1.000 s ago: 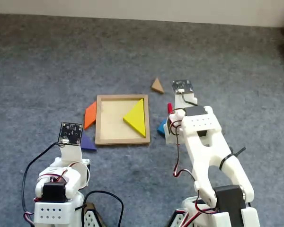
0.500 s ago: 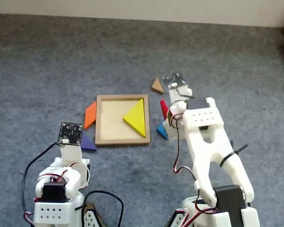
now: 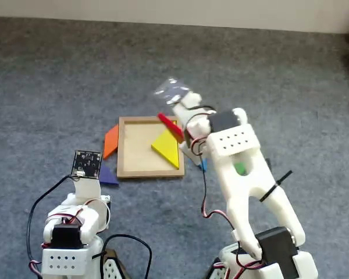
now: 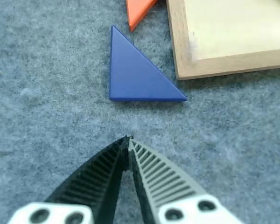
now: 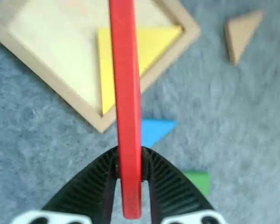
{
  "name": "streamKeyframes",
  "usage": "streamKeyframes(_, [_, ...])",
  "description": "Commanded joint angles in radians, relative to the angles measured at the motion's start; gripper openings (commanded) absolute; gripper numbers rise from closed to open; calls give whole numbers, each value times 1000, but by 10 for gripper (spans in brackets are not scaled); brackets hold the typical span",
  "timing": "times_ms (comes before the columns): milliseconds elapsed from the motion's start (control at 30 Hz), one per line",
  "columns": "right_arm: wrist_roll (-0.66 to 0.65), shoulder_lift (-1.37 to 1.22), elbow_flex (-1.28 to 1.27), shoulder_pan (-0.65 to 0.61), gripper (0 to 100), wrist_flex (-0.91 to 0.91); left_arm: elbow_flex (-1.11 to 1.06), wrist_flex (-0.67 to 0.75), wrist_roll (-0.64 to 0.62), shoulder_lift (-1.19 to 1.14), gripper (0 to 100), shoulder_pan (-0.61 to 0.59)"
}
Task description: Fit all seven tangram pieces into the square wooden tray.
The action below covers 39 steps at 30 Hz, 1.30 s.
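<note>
The square wooden tray [image 3: 121, 148] lies mid-table with a yellow triangle [image 3: 167, 146] in its right half. My right gripper [image 5: 129, 151] is shut on a red piece [image 5: 126, 84], held on edge above the tray's far right corner [image 3: 170, 127]. Beside the tray's right rim [image 5: 84, 109] lie a light blue triangle [image 5: 154, 130], a brown triangle just off the far corner and, farther off, a green piece. My left gripper [image 4: 129, 140] is shut and empty, just short of a dark blue triangle [image 4: 135, 74]. An orange piece [image 4: 137, 10] lies against the tray's left side.
Grey carpet covers the table all round. In the high view, the dark blue triangle [image 3: 108, 175] and the orange piece [image 3: 110, 141] lie between the left arm and the tray. The right arm covers the ground right of the tray.
The right arm has lifted the red piece from the carpet right of the tray and swung it left, over the tray's far right corner. The left arm has kept still.
</note>
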<state>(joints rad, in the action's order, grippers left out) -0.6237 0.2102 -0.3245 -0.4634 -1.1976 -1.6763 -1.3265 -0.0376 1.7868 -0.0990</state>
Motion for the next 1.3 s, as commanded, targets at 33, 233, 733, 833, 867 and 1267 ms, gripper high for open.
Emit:
streamKeyframes(33, [-138,45,-8,-71,6,182,-19,-3,6,16,8,-10])
streamKeyframes(233, [-307,47,-197,-148,6,449,-19,-3,6,16,8,-10])
streamKeyframes(733, [-436,-87,-441,-174,15,829,-19,-3,6,16,8,-10])
streamKeyframes(833, [-431,-84,-444,-171,95,829,-19,-3,6,16,8,-10])
streamKeyframes(867, [-431,-67,-446,-171,131,826,-19,-3,6,16,8,-10])
streamKeyframes(1267, [-430,242,-489,-183,217,668,-19,-3,6,16,8,-10])
